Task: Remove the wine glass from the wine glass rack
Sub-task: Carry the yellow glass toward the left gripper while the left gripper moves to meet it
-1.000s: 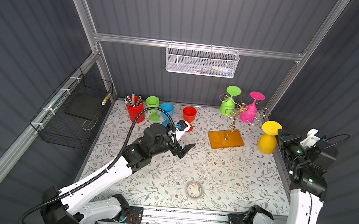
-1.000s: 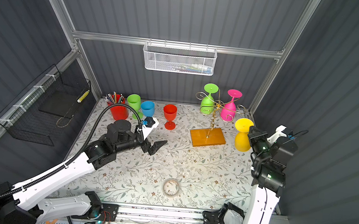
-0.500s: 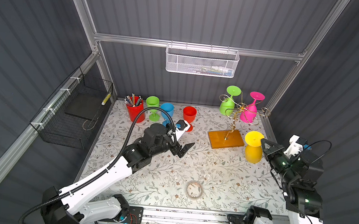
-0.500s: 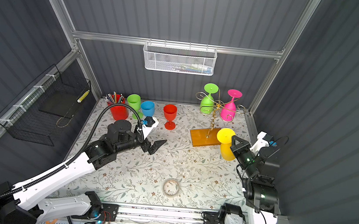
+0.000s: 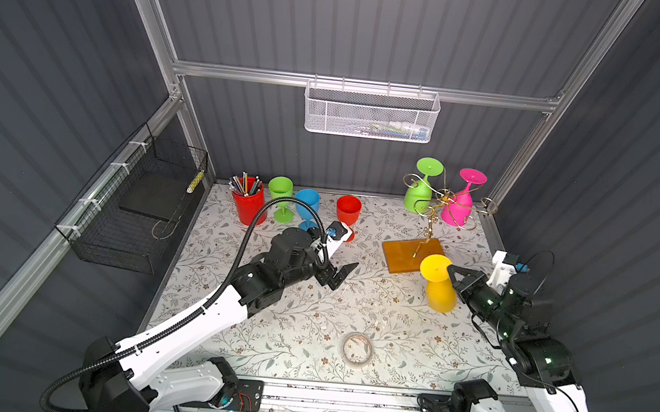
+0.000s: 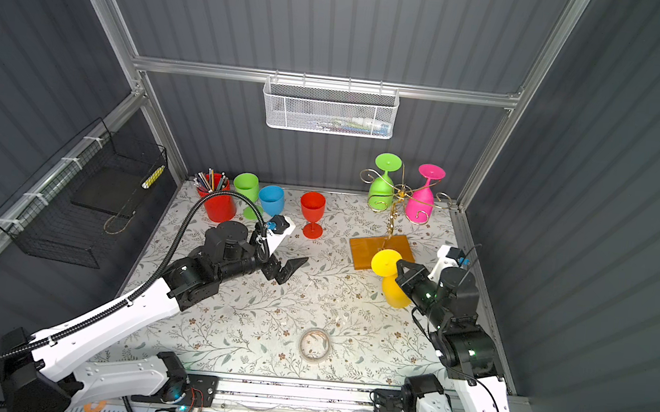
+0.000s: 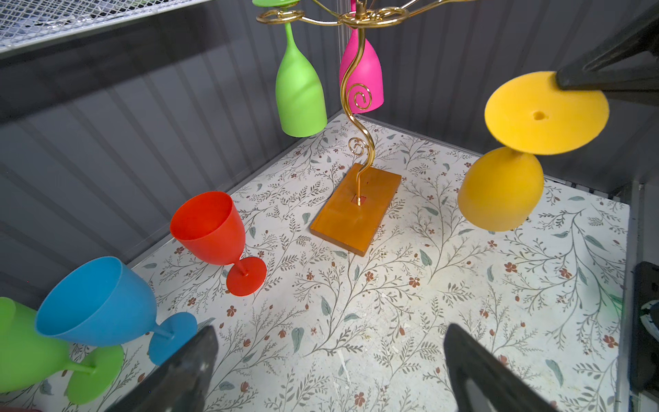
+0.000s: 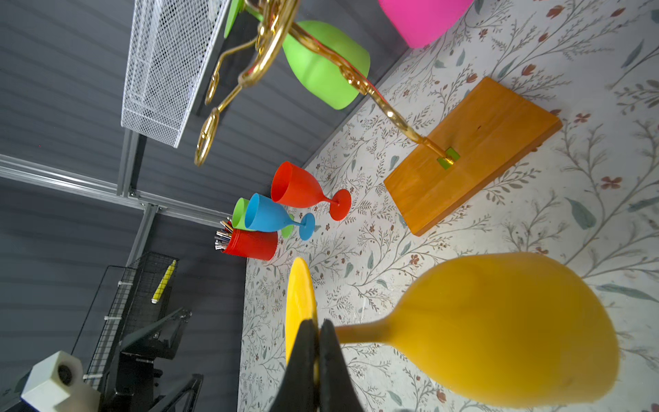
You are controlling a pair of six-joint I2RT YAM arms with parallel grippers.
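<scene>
Holding yellow wine glass (image 5: 441, 296) inverted | right fingers (image 8: 303, 360) pinching foot | off rack (image 5: 400, 257)

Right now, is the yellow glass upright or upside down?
Upside down: the yellow glass has its foot on top, bowl below, in the right gripper.

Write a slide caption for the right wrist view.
Right gripper pinches the foot of an upside-down yellow glass, clear of the rack where a green glass and a pink glass hang.

Left hand (image 5: 345, 276) hovers high, jaws spread wide; right hand (image 5: 452, 270) is pinched tight on the yellow wine glass (image 5: 440, 297).
</scene>
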